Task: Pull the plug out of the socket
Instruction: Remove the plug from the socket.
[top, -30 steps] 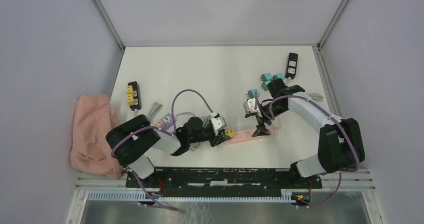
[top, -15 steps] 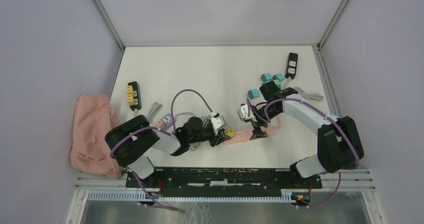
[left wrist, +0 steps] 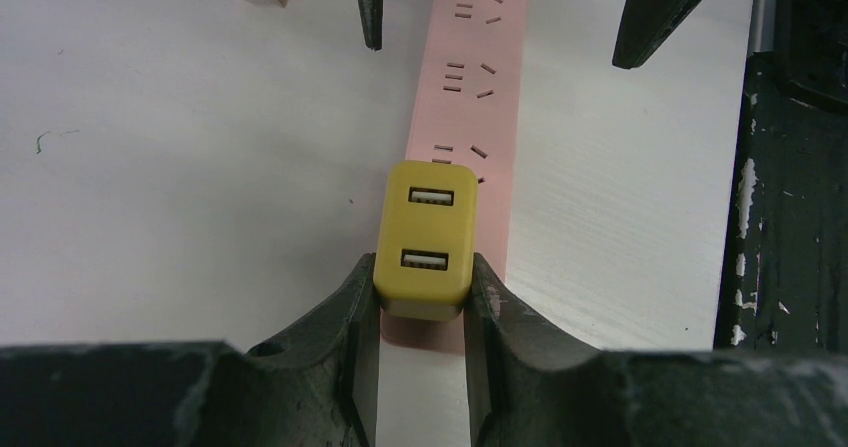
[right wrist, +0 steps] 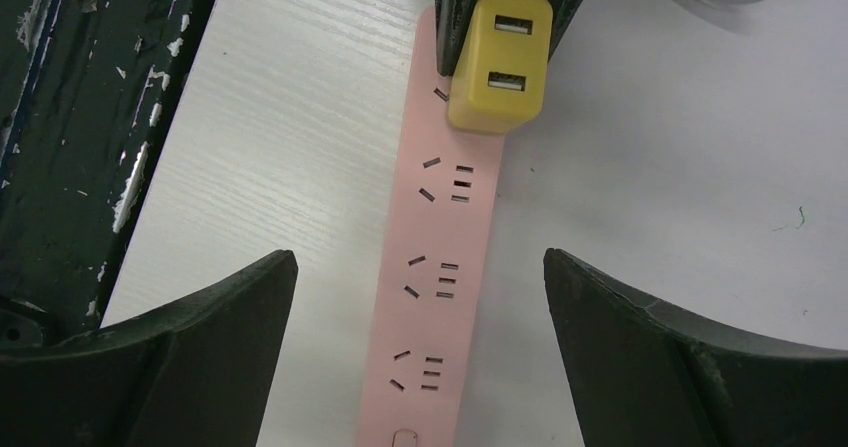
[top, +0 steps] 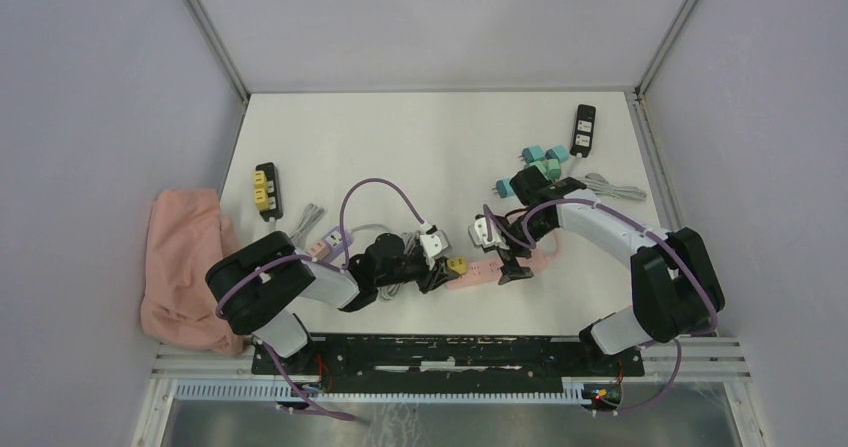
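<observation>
The pink power strip (top: 497, 267) lies flat near the front edge of the table (top: 400, 147), long axis running left to right. The yellow plug (left wrist: 425, 239) is seated at its left end, USB ports facing up and in line with the strip. The left gripper (left wrist: 422, 279) pinches the plug's two sides, while the right gripper (right wrist: 420, 259) is spread wide astride the strip, its fingers clear of it on both sides.

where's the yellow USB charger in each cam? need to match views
Top external: yellow USB charger sits low centre, at the left end of the pink power strip.
Left wrist: lower centre, clamped in the left gripper, with the strip running up behind it.
Right wrist: top centre, at the far end of the strip.
Shared landmark: the pink power strip.
</observation>
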Motion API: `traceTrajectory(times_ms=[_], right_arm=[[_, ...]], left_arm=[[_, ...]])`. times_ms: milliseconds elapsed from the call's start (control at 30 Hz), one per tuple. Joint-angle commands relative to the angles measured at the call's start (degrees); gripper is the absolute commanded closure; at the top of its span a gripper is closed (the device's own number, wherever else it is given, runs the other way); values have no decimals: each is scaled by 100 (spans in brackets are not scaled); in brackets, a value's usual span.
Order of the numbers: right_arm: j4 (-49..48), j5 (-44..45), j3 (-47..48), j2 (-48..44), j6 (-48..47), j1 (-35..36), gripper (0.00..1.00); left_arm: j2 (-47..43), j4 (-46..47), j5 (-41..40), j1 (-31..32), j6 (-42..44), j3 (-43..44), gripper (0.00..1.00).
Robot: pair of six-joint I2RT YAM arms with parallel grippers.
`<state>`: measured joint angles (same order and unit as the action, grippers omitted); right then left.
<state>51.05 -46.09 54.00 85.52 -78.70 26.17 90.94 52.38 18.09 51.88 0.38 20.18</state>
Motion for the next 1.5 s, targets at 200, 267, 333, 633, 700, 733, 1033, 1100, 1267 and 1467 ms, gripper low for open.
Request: traceTrajectory(times_ms=[200, 267, 333, 633, 700, 733, 1033, 1100, 1267, 1467], right_arm=[[-414, 491, 7, 161, 436, 320, 0], [-583, 677, -18, 219, 604, 386, 0], [-673, 859, -27, 280, 696, 439, 0], [-829, 1386, -186, 427, 562, 744, 9], [-907, 1459, -209, 468, 614, 816, 15], [-938, 1503, -218, 481, 643, 856, 17], [-1100, 1676, -215, 441, 845, 1026, 70], [-1100, 1681, -214, 423, 857, 1047, 79], [-1055, 1961, -165, 515, 861, 1144, 93], [-974, 2084, -95, 592, 871, 1197, 97]], left_arm=[[-177, 314, -192, -37, -139, 0, 97], [-173, 334, -184, -44, -144, 2, 97], [-164, 361, -175, -45, -145, -2, 97], [-224, 555, -196, -43, -254, -40, 97], [-250, 606, -221, -43, -279, -62, 97], [-266, 633, -240, -44, -288, -78, 97], [-237, 1228, -388, -38, -517, -251, 97], [-182, 1449, -488, -41, -632, -293, 97], [-80, 2225, -818, -40, -1038, -425, 97], [-224, 2453, -955, -37, -1345, -384, 97]])
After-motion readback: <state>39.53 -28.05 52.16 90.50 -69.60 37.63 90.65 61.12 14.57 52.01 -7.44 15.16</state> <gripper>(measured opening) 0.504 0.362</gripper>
